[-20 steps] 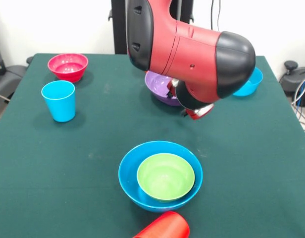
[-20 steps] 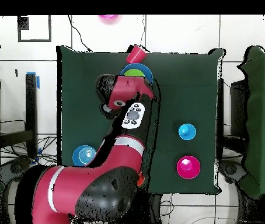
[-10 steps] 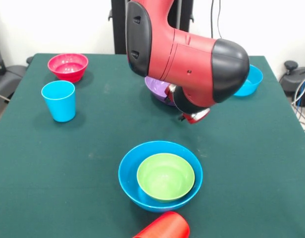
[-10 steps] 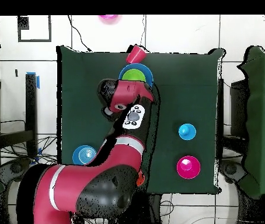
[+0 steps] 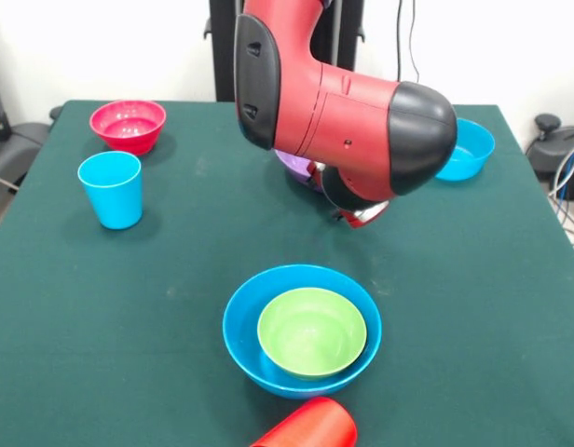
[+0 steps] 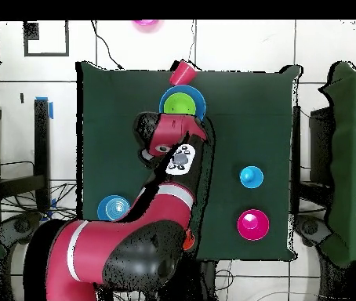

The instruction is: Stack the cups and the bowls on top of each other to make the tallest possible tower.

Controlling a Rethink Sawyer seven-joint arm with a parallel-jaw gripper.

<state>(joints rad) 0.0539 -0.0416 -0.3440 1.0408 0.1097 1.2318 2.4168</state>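
Note:
A large blue bowl (image 5: 240, 321) holds a lime green bowl (image 5: 311, 331) at the table's near middle; the pair also shows in the overhead view (image 6: 183, 102). A red cup (image 5: 310, 426) lies on its side at the near edge. A light blue cup (image 5: 111, 189) stands upright at the left. A crimson bowl (image 5: 129, 124) sits far left and a blue bowl (image 5: 466, 149) far right. A purple bowl (image 5: 291, 164) is mostly hidden behind the arm. The arm's end (image 5: 362, 214) hangs beside the purple bowl; the gripper is partly hidden under it. No taller tower shows; an orange object shows partly beside the arm in the overhead view.
The red and black arm (image 5: 343, 112) fills the table's far middle. In the overhead view a pink object (image 6: 145, 23) lies off the table beyond its far edge. Cables and equipment stand beside the table (image 5: 82, 307) on both sides.
The arm has drawn back toward the robot's base and a little to the left in the front view. It now covers more of the purple bowl and uncovers the blue and green bowls overhead.

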